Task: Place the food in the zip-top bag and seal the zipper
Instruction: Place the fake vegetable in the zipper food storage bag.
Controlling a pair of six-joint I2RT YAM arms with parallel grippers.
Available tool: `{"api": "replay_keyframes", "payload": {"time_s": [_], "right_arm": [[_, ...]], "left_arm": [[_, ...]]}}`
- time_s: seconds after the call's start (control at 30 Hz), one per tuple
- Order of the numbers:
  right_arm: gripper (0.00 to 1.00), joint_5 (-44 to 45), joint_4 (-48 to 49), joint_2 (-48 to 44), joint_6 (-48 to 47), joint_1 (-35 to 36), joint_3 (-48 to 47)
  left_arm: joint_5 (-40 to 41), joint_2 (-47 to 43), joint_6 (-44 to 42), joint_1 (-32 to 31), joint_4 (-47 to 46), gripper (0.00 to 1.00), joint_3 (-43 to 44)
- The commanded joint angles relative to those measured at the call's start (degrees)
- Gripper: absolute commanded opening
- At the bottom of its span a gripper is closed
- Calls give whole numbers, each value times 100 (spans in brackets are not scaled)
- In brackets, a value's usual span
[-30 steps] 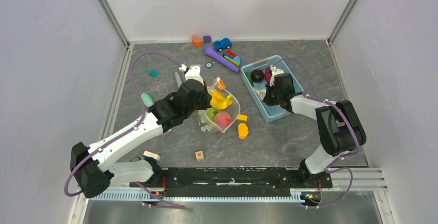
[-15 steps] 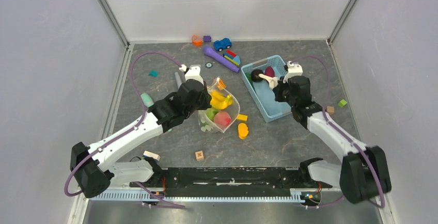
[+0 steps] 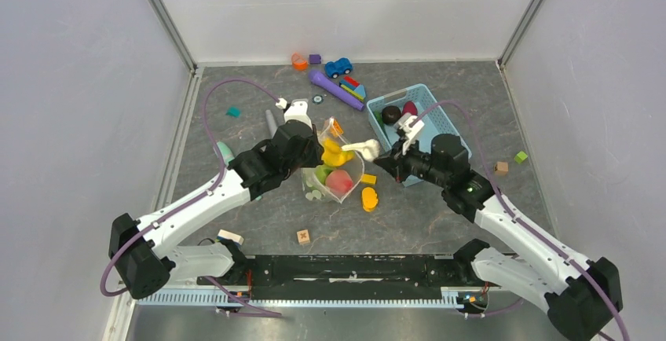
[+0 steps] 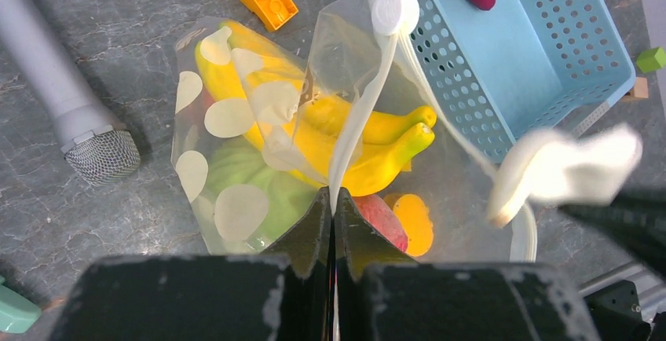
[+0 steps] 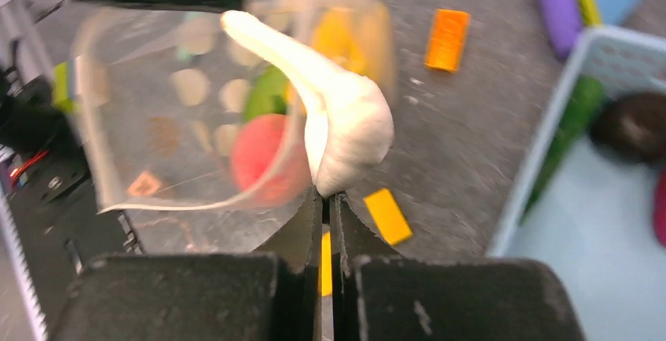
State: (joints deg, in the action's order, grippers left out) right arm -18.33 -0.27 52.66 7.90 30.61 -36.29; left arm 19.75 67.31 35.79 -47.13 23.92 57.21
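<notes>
left pincer (image 4: 331,199): I have it clamped tight on the zipper (image 4: 360,113), at the side of the bag away from the basket (image 4: 471,105), and the strip rises from the tips.
right pincer (image 5: 323,196): closed on the bulb end of the white toy vegetable (image 5: 338,113), which hangs between the basket's left wall and the bag.
zip-top bag (image 3: 343,170): near the basket's left wall but apart from it, with its mouth held up and gaping toward the basket.
mouth edge: the vegetable's thin end reaches over the rim that faces the basket.
food in the bag: I see the banana bunch (image 4: 353,133), green cabbage (image 4: 259,184) and red peach (image 5: 263,156).
open room: there is only a narrow lane of table (image 3: 424,223) between basket and bag. A yellow block (image 3: 368,178) and an orange piece (image 3: 369,198) lie at its near end. Nearer me than the basket the table is wider and bare.
</notes>
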Motion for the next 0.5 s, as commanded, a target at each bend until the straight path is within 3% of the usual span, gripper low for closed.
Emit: {"api": "replay_keyframes", "payload": {"time_s": [0.0, 0.3, 0.47], "right_arm": [[0, -329, -293, -81, -694, 631, -554], [0, -250, -208, 272, -1206, 1490, -829], [0, 1373, -745, 554, -1231, 1899, -1118]], "left_arm": [[-171, 46, 64, 29, -152, 5, 264], [-373, 36, 65, 29, -151, 5, 327], [-483, -82, 87, 29, -136, 5, 313]]}}
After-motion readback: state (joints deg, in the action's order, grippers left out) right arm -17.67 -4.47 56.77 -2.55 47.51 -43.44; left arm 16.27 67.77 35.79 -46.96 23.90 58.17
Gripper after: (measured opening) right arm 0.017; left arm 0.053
